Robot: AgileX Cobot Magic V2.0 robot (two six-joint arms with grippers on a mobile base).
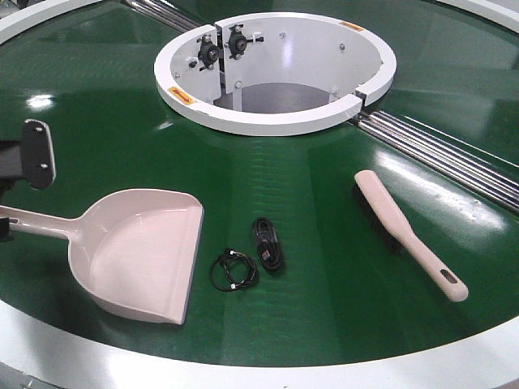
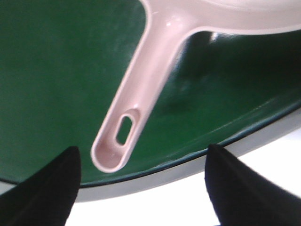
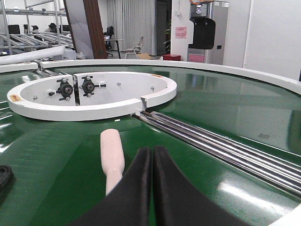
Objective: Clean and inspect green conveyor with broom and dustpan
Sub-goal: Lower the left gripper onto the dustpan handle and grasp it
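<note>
The green conveyor [image 1: 324, 203] fills the front view. The dustpan [image 1: 138, 251] lies at the front left with its handle pointing left. In the left wrist view my left gripper [image 2: 142, 147] is open and empty. The slotted end of the dustpan handle [image 2: 136, 103] lies just ahead of it, between the two spread fingers and untouched. One of its fingers [image 1: 39, 154] shows at the left edge of the front view. The broom [image 1: 405, 235] lies at the right. My right gripper [image 3: 152, 149] is shut and empty, just right of the broom [image 3: 112, 155].
Two small black cable bundles [image 1: 268, 243] lie on the belt between dustpan and broom. The white central hub [image 1: 276, 121] stands behind them. Metal rollers [image 1: 438, 154] run to the right of the hub. The white outer rim [image 1: 243, 365] bounds the front.
</note>
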